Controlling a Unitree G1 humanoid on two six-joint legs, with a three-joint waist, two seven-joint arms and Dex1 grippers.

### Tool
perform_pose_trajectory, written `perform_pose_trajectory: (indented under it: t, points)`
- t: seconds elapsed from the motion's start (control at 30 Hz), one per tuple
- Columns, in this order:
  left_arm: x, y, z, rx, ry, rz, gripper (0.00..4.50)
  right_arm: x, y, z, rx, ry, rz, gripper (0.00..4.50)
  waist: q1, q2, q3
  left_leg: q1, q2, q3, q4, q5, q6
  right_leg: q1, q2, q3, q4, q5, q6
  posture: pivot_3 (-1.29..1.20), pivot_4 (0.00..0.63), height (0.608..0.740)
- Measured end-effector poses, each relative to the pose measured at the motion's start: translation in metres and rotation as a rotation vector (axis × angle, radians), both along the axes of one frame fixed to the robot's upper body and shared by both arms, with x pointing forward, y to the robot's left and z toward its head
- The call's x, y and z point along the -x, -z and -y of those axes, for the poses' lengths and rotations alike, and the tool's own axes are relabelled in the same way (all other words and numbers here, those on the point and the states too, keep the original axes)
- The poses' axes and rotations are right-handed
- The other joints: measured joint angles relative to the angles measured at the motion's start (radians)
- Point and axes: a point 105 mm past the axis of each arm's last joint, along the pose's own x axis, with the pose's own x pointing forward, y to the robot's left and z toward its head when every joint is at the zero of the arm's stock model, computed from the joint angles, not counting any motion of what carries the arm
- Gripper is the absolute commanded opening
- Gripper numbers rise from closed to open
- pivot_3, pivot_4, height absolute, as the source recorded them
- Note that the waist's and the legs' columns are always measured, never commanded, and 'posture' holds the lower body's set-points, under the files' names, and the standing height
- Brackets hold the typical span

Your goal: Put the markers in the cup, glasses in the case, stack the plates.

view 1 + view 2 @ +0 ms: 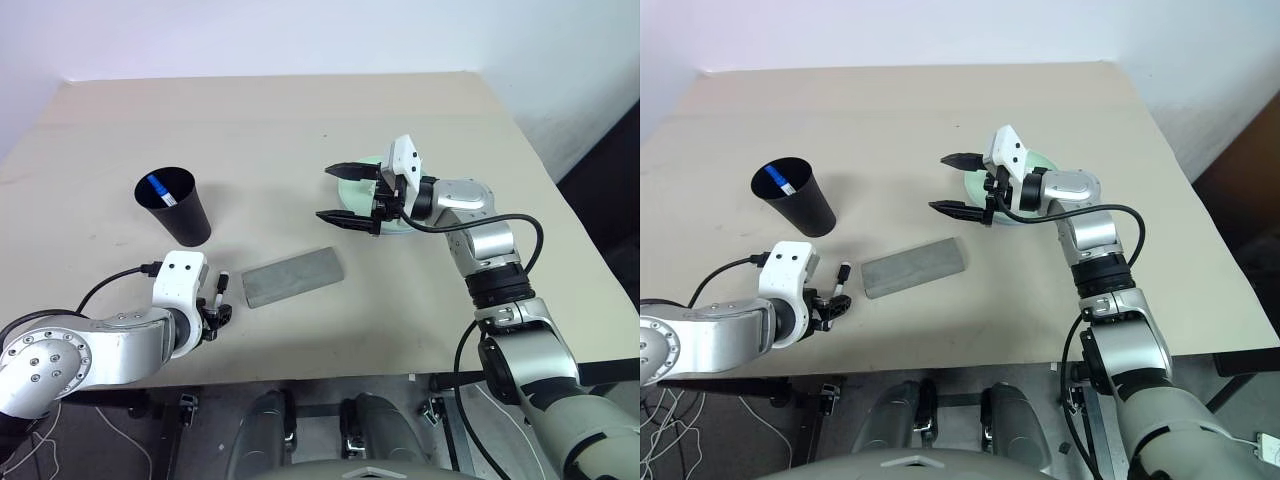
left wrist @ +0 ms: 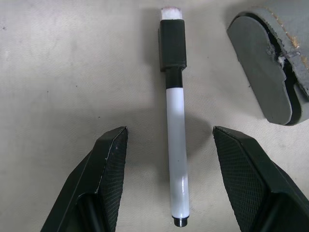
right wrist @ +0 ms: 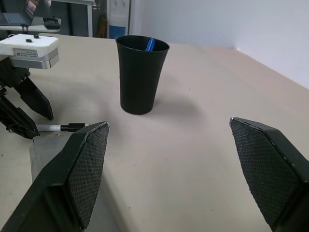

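Markers are split between two spots: a white-bodied marker with a black cap [image 2: 175, 121] lies flat on the desk [image 1: 300, 110] at the near left, and a blue-capped marker [image 1: 157, 190] stands inside the black cup [image 1: 175, 206] further back on the left. The left end effector [image 2: 169, 186] hovers right over the lying marker with its two black fingers [image 2: 108, 181] spread apart, one on each side of the white barrel and not touching it. Just right of that marker lies the closed grey glasses case [image 1: 292, 276]. The right end effector [image 1: 345, 193] is held up over the middle right of the desk, pointing left, jaws wide open and empty, with a pale mint green plate [image 1: 352, 192] partly hidden behind it
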Motion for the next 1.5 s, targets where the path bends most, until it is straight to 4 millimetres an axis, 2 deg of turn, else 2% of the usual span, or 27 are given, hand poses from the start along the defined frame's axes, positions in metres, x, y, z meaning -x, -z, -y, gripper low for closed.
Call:
perform_pose_trajectory:
  t: [0.1,0.33,0.37,0.77,1.0,1.17,1.5]
  points:
    - [0.000,0.001,-0.001,-0.012,-0.001,0.004,2.37,-0.001,0.000,0.001,0.000,0.006,0.001,4.24,0.000,0.000,0.000,0.001,0.000,0.000,0.000,0.000,0.000,0.000,0.000,0.000,0.000,0.000,0.000,0.00,0.150,0.715]
    - [0.000,0.003,-0.006,-0.034,-0.009,0.009,0.17,-0.001,-0.001,0.001,-0.001,0.015,0.005,4.24,0.000,0.001,0.000,0.001,0.000,0.000,0.000,0.000,0.000,0.001,0.000,0.000,0.000,0.000,0.000,0.00,0.150,0.715]
    - [-0.001,0.003,-0.006,-0.034,-0.010,0.011,0.03,-0.001,-0.001,0.001,-0.002,0.015,0.007,4.24,0.000,0.001,0.000,0.001,0.000,0.000,0.000,0.000,0.000,0.001,0.000,0.000,0.000,0.000,0.000,0.00,0.150,0.715]
    - [-0.004,0.000,-0.010,-0.100,0.041,0.062,0.03,-0.006,0.008,0.005,0.029,0.041,0.005,4.24,-0.002,0.002,0.000,0.001,0.000,0.000,-0.001,0.000,0.000,0.000,0.000,0.000,0.000,0.000,0.000,0.00,0.150,0.715]
    - [-0.023,-0.010,-0.009,-0.125,0.098,0.229,0.03,-0.002,0.008,0.003,0.026,0.003,-0.007,4.24,-0.001,0.001,0.001,-0.002,0.000,0.000,-0.001,0.000,0.000,-0.001,0.000,0.000,-0.002,0.000,0.000,0.00,0.150,0.715]
    - [-0.037,-0.035,0.000,-0.108,0.174,0.460,0.03,0.005,0.004,0.002,0.022,-0.046,-0.044,4.24,-0.002,0.001,0.001,-0.003,0.000,0.000,-0.003,0.000,0.000,-0.003,0.000,0.000,-0.002,0.000,0.000,0.00,0.150,0.715]
    - [-0.051,-0.058,0.007,-0.056,0.234,0.718,0.03,0.010,0.002,0.002,0.031,-0.068,-0.143,4.24,-0.003,0.001,0.001,-0.004,0.000,0.001,-0.004,0.000,0.000,-0.005,0.000,0.000,-0.002,0.000,-0.001,0.00,0.150,0.715]
